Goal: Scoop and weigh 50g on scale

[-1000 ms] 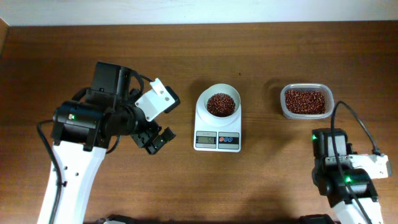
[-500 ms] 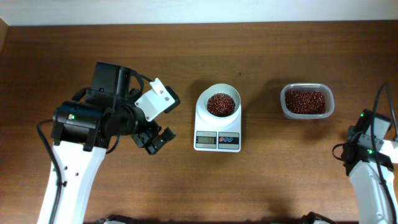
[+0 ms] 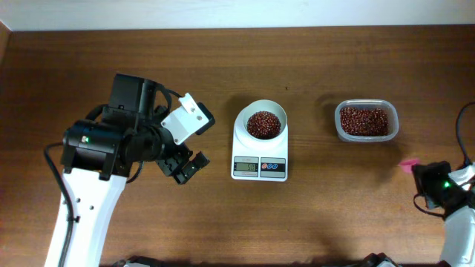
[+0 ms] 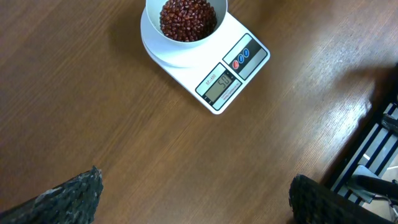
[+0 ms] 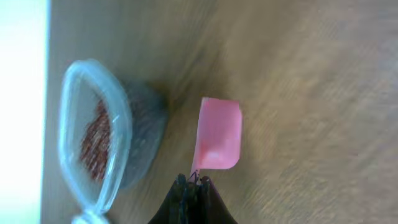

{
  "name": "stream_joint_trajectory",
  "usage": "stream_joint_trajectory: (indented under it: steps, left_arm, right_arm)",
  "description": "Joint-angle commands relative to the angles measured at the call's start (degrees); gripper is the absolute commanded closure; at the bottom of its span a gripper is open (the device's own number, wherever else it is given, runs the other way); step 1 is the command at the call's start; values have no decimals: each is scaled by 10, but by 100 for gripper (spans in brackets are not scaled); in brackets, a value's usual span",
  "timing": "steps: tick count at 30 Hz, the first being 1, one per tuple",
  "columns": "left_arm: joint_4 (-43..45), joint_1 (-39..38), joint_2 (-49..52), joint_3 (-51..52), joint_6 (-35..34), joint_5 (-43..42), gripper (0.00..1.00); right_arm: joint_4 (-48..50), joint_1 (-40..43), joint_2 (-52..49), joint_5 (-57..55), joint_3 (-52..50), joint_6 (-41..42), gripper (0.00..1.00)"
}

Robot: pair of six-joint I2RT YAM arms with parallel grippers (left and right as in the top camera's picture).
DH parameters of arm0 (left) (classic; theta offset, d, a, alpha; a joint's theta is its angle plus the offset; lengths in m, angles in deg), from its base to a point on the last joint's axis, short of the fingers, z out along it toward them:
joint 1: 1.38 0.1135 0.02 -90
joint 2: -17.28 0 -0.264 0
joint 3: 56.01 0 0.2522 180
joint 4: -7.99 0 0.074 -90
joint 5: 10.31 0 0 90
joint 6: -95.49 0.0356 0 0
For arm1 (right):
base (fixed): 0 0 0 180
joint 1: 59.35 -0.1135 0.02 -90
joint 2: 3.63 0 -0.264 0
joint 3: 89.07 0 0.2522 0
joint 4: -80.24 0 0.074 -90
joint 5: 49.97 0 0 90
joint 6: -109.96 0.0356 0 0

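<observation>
Pink scoop [image 5: 217,134], pinched in the right jaws, has come down toward the counter [image 3: 334,215]; left jaws hang open, empty. Beans [image 3: 264,124] sit heaped in the bowl of the scale [image 3: 260,148], so scooping looks finished.

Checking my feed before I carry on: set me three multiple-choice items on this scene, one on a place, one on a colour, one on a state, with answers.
1. Where is the clear tub relative to the scale?
A. on top of it
B. on the robot's right of it, apart
C. on the robot's left of it
2. What colour is the scoop in the right claw?
A. pink
B. blue
C. green
3. How is the left claw?
A. shut on the scoop
B. shut on the bowl
C. open, holding nothing
Answers: 1 B, bare table lies between them in the overhead view; 2 A, the right wrist view shows it pink; 3 C, its jaws stand wide apart with nothing between.
</observation>
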Motion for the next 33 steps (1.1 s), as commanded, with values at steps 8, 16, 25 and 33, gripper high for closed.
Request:
stream_joint_trajectory:
  steps: [8,16,25,33]
  left_arm:
    - [1,3,-7,-9,9,0,1]
    - [1,3,-7,-9,9,0,1]
    - [1,3,-7,-9,9,0,1]
    - [1,3,-7,-9,9,0,1]
  right_arm:
    - [79,40,-13,68,-55,-74,95]
    - [171,43,-66,54,-111,-18,86]
    - [172,43,-129,9,-111,-19,52]
    - [151,43,-129,-70,-111,-19,1]
